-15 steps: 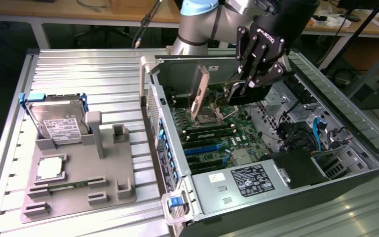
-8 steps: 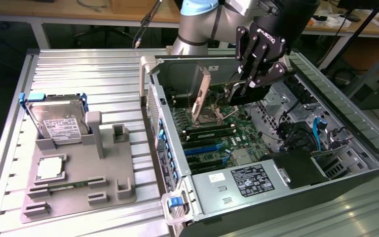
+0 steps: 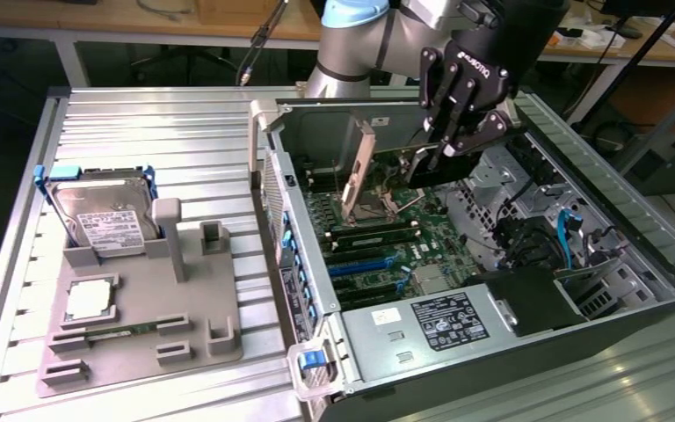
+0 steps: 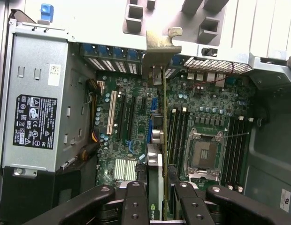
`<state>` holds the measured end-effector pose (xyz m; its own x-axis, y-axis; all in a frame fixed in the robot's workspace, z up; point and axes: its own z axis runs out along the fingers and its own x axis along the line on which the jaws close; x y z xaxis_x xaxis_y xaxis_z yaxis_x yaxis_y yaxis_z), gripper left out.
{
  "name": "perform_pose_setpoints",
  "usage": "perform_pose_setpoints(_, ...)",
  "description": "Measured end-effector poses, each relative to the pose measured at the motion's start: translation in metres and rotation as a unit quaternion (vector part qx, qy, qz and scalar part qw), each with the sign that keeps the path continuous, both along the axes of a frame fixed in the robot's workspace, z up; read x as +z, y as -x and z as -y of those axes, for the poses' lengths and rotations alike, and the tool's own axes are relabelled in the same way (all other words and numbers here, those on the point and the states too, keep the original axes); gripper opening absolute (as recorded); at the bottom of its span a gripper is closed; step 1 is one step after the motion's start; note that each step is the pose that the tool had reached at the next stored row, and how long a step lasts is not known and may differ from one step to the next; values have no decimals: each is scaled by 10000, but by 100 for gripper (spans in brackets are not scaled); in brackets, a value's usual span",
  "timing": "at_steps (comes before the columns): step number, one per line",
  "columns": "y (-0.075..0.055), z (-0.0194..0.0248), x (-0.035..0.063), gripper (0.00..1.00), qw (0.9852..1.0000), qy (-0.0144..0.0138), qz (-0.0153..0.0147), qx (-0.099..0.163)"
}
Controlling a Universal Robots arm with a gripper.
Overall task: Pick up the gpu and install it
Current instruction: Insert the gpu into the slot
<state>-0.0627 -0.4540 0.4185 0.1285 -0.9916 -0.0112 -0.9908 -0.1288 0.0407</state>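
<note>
Overhead, hand (image 3: pixel 460 141) gripping gpu (image 4: pixel 163 117) edge-on, clear above motherboard (image 4: pixel 131 122) slots.

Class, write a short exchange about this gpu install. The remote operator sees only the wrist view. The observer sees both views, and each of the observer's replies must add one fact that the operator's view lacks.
Operator: My end effector grips the gpu edge-on over the motherboard. What sits outside the case?
Observer: A grey holder lies at the exterior view's left of the case, and a hard drive stands upright in it.
Operator: Is anything else in that holder?
Observer: Yes, a green RAM stick lies flat near its front edge.
</note>
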Motion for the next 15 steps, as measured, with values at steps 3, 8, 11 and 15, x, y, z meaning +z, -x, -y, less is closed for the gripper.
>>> perform_pose_setpoints(3, 0, 0, -8, 27, 10000, 0, 3, 0)
perform_pose_setpoints(8, 0, 0, -21, 27, 10000, 0, 10, 0)
perform_pose_setpoints(11, 1, 1, -23, 27, 10000, 2, 12, 0)
perform_pose_setpoints(15, 1, 0, -23, 27, 10000, 7, 5, 0)
